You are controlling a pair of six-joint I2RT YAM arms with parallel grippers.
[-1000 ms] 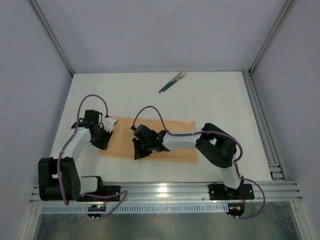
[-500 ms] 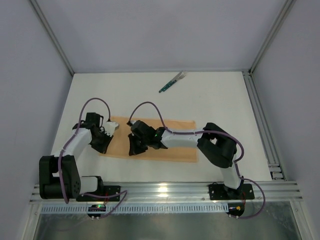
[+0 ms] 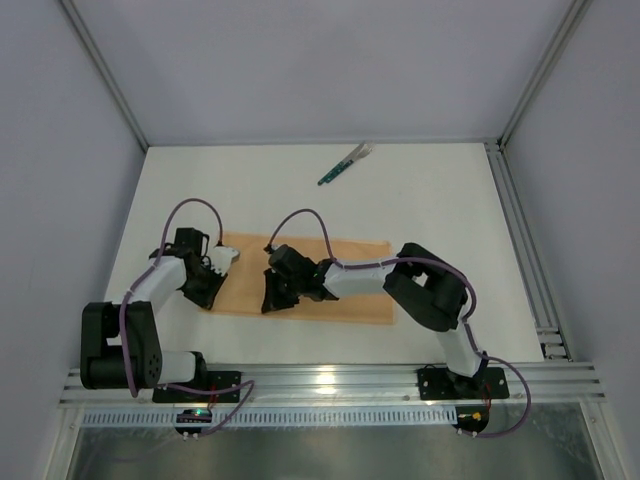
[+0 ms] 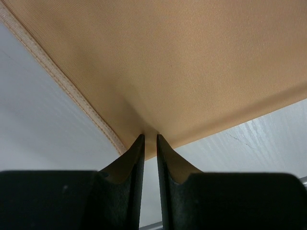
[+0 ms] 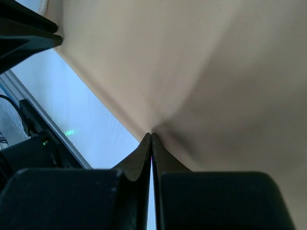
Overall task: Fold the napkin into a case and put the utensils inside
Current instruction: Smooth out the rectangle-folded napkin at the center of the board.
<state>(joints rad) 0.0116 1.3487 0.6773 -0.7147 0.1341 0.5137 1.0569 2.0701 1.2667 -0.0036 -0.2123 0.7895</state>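
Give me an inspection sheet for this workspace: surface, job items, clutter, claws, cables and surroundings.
Surface: white table, flat and matte.
Job's things: napkin lies as a wide peach-tan rectangle close to the arms. The green-handled utensils lie together near the far edge, apart from the cloth.
Clutter: nothing seen.
Claws: left claw shut on a left corner of the napkin. Right claw shut on the cloth left of its middle.
Cables: a purple cable loops above each wrist, with more at the bases.
Surroundings: grey walls, and a metal rail along the near edge.
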